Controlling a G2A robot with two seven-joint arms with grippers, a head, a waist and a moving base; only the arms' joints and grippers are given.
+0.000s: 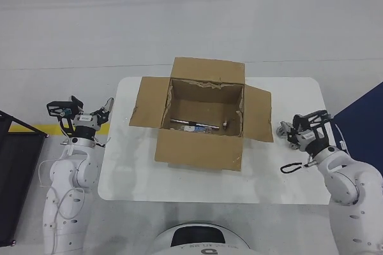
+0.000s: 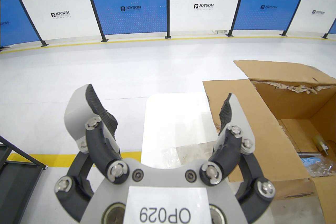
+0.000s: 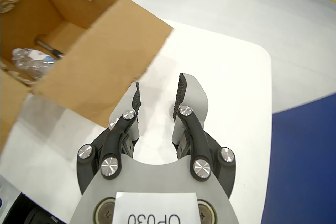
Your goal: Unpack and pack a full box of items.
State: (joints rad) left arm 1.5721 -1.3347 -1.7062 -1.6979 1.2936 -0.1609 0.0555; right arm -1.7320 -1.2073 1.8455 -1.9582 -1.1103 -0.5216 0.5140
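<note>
An open cardboard box [image 1: 200,153] stands in the middle of the white table [image 1: 287,185], all flaps folded out. Inside lie a clear plastic bottle [image 3: 31,62] and a long metal rod [image 1: 195,122], also seen as the rod [image 3: 48,46] and bottle [image 2: 315,164] from the wrists. My left gripper [image 2: 160,104] hovers open and empty off the table's left edge, beside the box [image 2: 283,114]. My right gripper [image 3: 158,89] is open and empty above the table's right part, next to the box's right flap [image 3: 105,62].
A black rack [image 1: 6,172] stands on the floor to the left of the table. Blue and white fence panels [image 2: 168,7] ring the floor beyond. Bare table surface lies in front of the box and to its right.
</note>
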